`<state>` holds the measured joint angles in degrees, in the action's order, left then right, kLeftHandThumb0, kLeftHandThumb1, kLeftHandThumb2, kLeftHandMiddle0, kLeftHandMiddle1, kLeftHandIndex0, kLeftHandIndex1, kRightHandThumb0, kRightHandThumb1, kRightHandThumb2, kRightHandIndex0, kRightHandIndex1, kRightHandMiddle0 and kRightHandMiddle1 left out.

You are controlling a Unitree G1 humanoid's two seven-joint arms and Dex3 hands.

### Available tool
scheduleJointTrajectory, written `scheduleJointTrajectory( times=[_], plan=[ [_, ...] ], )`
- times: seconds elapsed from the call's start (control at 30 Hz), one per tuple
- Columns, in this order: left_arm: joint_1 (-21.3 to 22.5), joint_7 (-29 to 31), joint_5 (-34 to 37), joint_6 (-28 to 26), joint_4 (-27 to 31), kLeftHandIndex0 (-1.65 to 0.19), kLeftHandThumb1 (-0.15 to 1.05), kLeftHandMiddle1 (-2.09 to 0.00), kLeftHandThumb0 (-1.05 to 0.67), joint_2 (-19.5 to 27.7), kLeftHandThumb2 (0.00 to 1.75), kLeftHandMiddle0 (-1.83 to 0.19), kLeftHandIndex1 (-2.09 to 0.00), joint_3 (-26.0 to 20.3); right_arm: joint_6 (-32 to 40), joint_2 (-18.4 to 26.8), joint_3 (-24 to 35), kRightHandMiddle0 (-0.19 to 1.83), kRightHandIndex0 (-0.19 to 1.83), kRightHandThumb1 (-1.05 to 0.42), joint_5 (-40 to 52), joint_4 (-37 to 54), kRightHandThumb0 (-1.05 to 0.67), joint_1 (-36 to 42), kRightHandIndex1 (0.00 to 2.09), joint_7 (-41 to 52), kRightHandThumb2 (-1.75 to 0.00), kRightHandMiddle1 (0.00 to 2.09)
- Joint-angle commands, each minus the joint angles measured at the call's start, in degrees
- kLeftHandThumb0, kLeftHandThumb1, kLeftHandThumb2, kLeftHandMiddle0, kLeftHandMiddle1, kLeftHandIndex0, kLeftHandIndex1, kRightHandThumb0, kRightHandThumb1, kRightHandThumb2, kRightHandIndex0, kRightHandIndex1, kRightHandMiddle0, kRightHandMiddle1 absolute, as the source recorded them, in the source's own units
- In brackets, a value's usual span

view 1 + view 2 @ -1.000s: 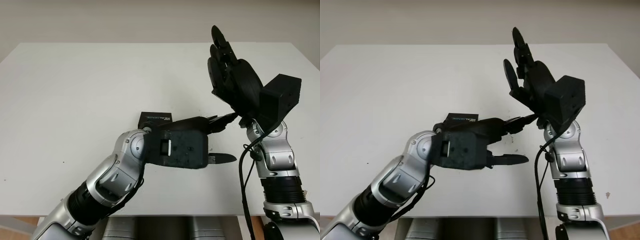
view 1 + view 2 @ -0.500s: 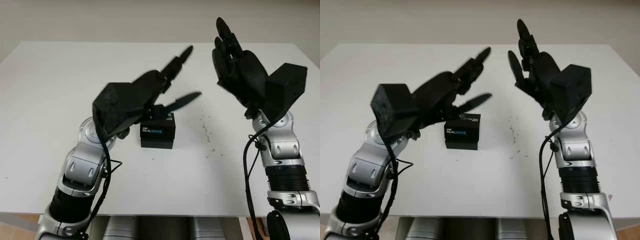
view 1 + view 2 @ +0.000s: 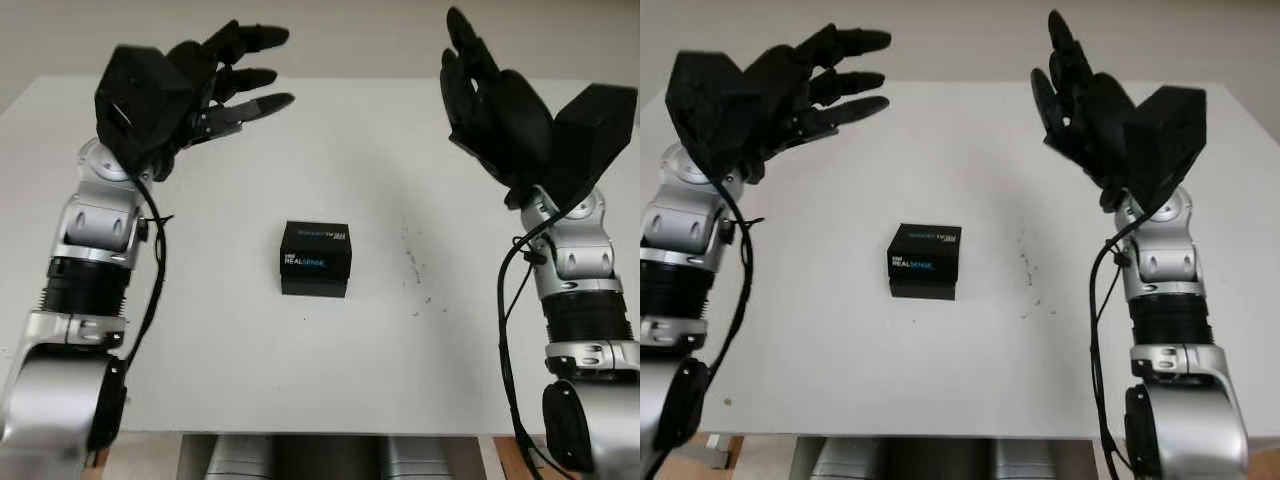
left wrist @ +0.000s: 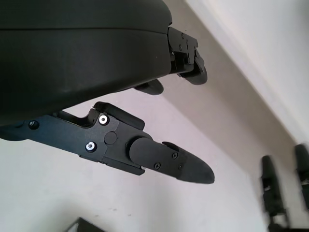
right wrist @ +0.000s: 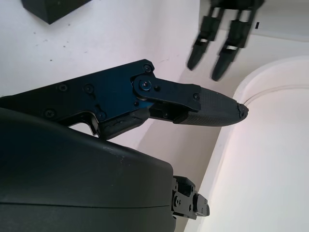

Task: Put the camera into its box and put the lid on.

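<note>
- Box [image 3: 315,258]: in the left eye view the small black box sits closed, its lid on, near the middle of the white table [image 3: 330,370], with pale lettering on its front face. The left hand [image 3: 215,80] is raised above the far left part of the table, open and holding nothing, well apart from the box. The right hand [image 3: 490,95] is raised above the far right part, open too, palm turned toward the middle.
- Right eye view: the box [image 3: 925,260] stands alone between the 2 arms, touched by neither hand. A few dark specks [image 3: 1025,262] mark the table just to its right.
- Left wrist view: the left hand's 3 fingers [image 4: 166,162] reach out over the table with nothing between them; a dark corner of the box [image 4: 82,225] shows at the picture's edge.
- Right wrist view: the right hand's fingers [image 5: 193,102] are extended and empty. The box [image 5: 50,8] lies on the table beyond them, and the left hand's fingertips [image 5: 219,41] hang farther off.
</note>
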<state>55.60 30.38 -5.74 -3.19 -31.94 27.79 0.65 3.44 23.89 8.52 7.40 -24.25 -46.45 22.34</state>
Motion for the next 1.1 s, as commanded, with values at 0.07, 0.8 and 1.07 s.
scheduleJointTrajectory(
  times=[0.07, 0.8, 1.07],
  plan=[
    [4.3, 6.4, -1.6, 6.2, -8.6, -0.01, 0.94, -0.06, -0.81, 2.7, 0.05, -0.14, -0.22, 3.2, 1.9, 2.8, 1.7, -0.12, -0.16, -1.05, 1.9, -1.4, -0.78, -5.2, 0.03, 1.7, -0.59, 0.03],
    [-1.1, 23.2, 0.1, 12.9, -9.6, 0.02, 0.98, -0.05, -1.0, 5.1, 0.06, -0.08, -0.08, 6.2, 3.9, 5.4, 4.4, -0.13, -0.16, -1.05, 3.7, -2.7, -0.77, -6.2, 0.05, 0.1, -0.6, 0.04],
    [-4.4, 22.2, -0.2, 10.4, -6.3, 0.02, 0.93, -0.05, -0.99, 4.4, 0.04, -0.09, -0.07, 6.7, 4.3, 5.0, 4.1, -0.12, -0.15, -1.05, 3.4, -1.9, -0.77, -5.4, 0.05, -1.0, -0.61, 0.04]
  ],
)
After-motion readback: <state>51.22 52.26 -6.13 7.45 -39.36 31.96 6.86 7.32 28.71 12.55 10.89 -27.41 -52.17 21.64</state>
